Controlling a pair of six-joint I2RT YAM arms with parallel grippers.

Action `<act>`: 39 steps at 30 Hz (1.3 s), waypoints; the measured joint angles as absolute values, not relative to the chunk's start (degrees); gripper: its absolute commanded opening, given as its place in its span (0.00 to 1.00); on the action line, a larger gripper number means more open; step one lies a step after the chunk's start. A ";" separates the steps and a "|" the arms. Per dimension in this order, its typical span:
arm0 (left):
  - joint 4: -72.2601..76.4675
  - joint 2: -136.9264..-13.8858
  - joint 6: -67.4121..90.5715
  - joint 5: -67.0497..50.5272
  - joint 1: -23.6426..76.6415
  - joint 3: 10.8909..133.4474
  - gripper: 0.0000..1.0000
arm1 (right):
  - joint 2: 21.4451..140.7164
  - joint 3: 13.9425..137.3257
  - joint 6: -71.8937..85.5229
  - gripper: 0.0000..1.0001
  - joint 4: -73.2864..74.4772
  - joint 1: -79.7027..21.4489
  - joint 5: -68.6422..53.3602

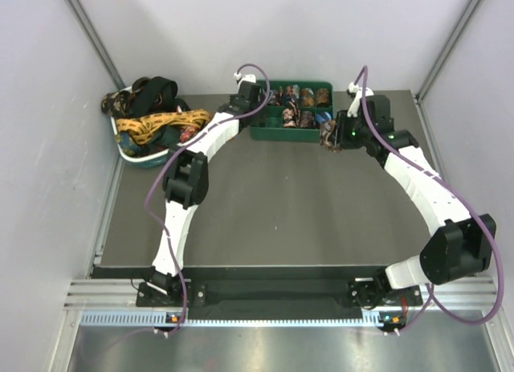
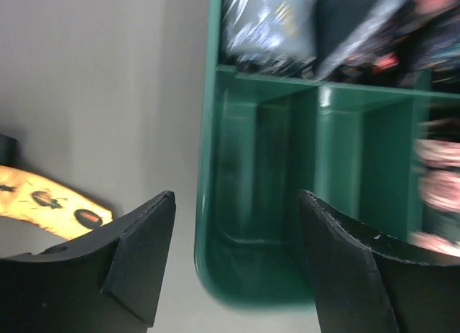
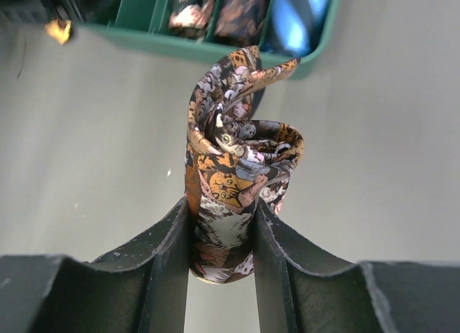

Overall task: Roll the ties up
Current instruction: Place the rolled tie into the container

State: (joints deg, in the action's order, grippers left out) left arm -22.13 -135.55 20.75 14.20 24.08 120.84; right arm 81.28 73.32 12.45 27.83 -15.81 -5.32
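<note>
Tie roll (image 3: 233,178) pinched in right gripper (image 3: 223,211); left gripper (image 2: 237,196) wide apart, empty.
Looks soft, springy: you squeeze it mid-height, lightly, or it likely unwinds.

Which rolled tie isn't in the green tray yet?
The brown-floral roll clamped in the right end effector, held outside the tray; the other rolls sit in its compartments.

On the table (image 1: 281,211), the divided tray (image 1: 277,135) sits far centre, with rolled ties (image 1: 301,107) in its compartments. The basin (image 1: 140,157) of loose ties (image 1: 152,119) lies far left. My left gripper (image 2: 237,203) hangs over the tray's left end. My right gripper (image 3: 221,218), 1 coiled tie (image 3: 230,182) between its fingers, is just near-right of the tray.
</note>
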 measured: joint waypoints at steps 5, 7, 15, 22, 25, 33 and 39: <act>-23.40 -139.63 21.39 16.01 23.88 122.08 0.41 | 80.95 77.01 11.99 0.16 30.22 -15.14 -3.03; -23.66 -139.68 21.54 15.86 23.66 122.04 0.15 | 80.97 77.95 11.75 0.16 31.20 -15.14 -2.85; -16.73 -132.44 23.05 11.60 23.00 108.92 0.00 | 84.29 85.82 10.41 0.16 35.35 -15.11 -2.70; -10.39 -119.87 26.89 11.97 25.47 88.36 0.02 | 87.88 89.89 8.91 0.16 39.03 -15.99 -2.37; -9.21 -116.25 29.43 13.26 27.70 82.89 0.05 | 89.23 89.91 8.60 0.16 40.95 -17.45 -1.67; -5.85 -107.72 37.65 16.47 34.54 70.22 0.46 | 89.47 87.70 9.39 0.16 42.92 -23.92 1.89; -4.64 -105.82 42.94 14.92 37.34 66.70 0.76 | 90.63 85.36 11.55 0.17 43.57 -28.47 4.75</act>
